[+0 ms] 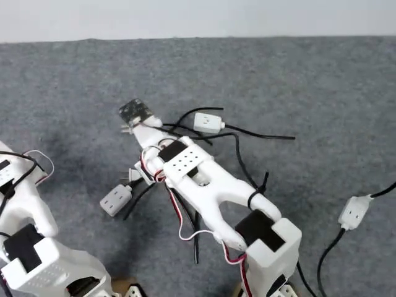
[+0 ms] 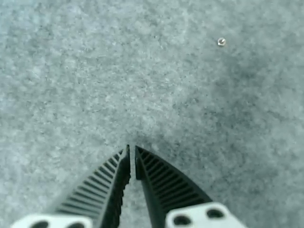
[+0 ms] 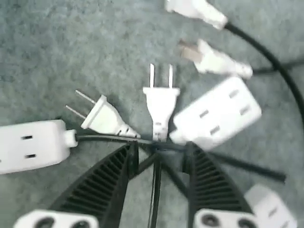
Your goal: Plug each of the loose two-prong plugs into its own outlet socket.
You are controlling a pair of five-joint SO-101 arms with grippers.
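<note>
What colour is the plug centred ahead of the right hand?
White plug; shows best in the right wrist view.

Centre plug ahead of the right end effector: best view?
Right wrist view: the plug lies in full sight, both prongs clear, just ahead of the right end effector. High view: the arm covers that spot. Left wrist view faces carpet elsewhere.

- In the high view, the right arm is covering many of the black cables.
- The left arm is running off the picture's edge.
- In the right wrist view, the edges are cutting one outlet block, a second outlet block and a white plug; a blurred plug is showing no clear prongs.
- In the left wrist view, a shiny speck is looking too small to tell.
</note>
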